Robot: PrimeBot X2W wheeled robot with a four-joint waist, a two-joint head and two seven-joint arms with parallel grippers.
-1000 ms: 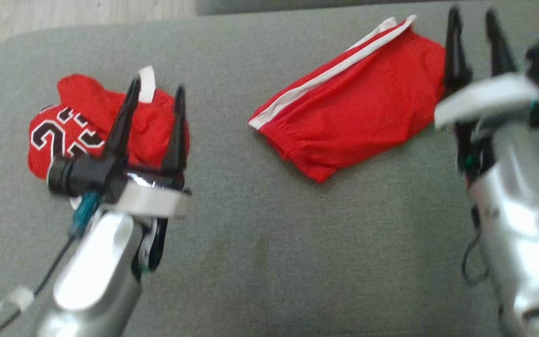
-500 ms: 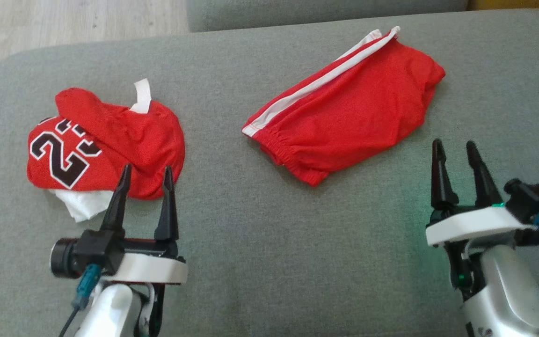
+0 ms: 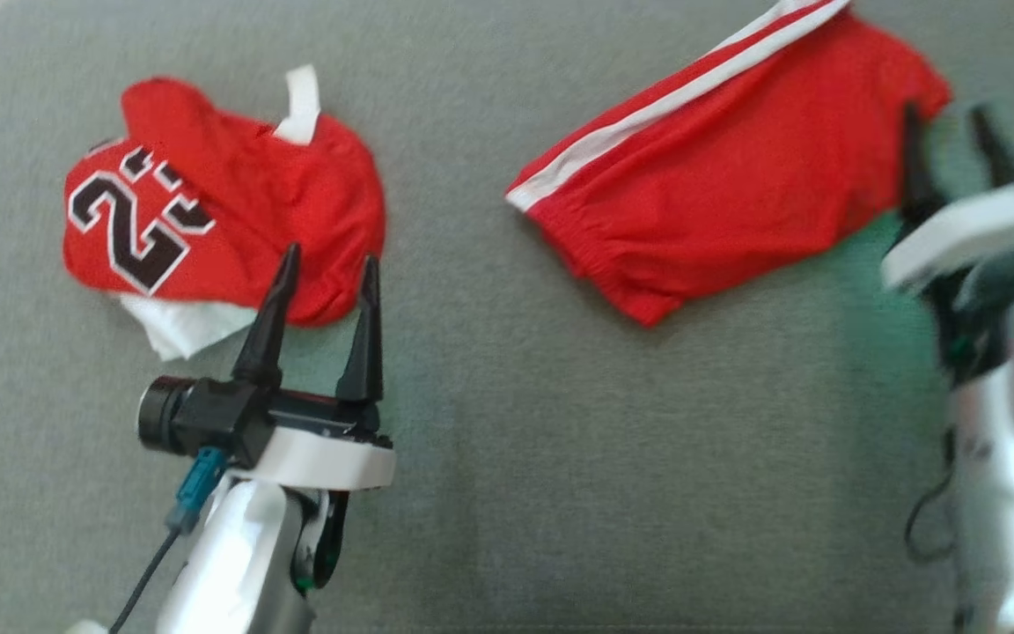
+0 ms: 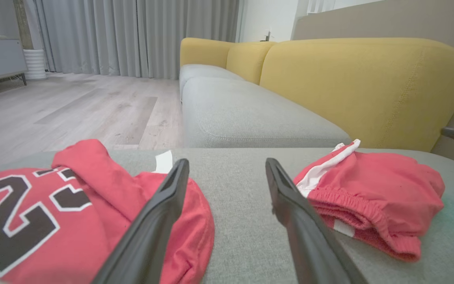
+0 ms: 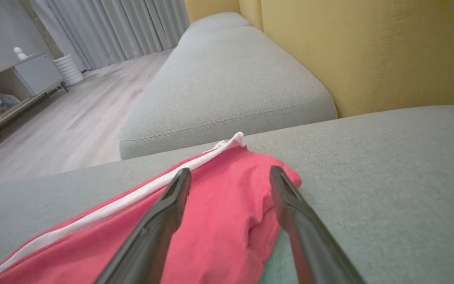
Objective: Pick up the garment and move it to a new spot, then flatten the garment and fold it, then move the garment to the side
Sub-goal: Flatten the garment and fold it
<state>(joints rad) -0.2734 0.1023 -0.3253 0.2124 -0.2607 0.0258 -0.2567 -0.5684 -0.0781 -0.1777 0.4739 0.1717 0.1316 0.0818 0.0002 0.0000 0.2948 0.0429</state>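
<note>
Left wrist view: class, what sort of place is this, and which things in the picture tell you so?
Most likely a home living room. A sofa with yellow backs and grey seats runs along the wall, long grey curtains hang to the ground, and the floor is pale wood-look boards.

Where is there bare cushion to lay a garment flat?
Widest bare cushion: the near strip below the shorts, between left gripper and right gripper. A narrower lane separates jersey and shorts. Crowded: the far side, where both garments lie.
</note>
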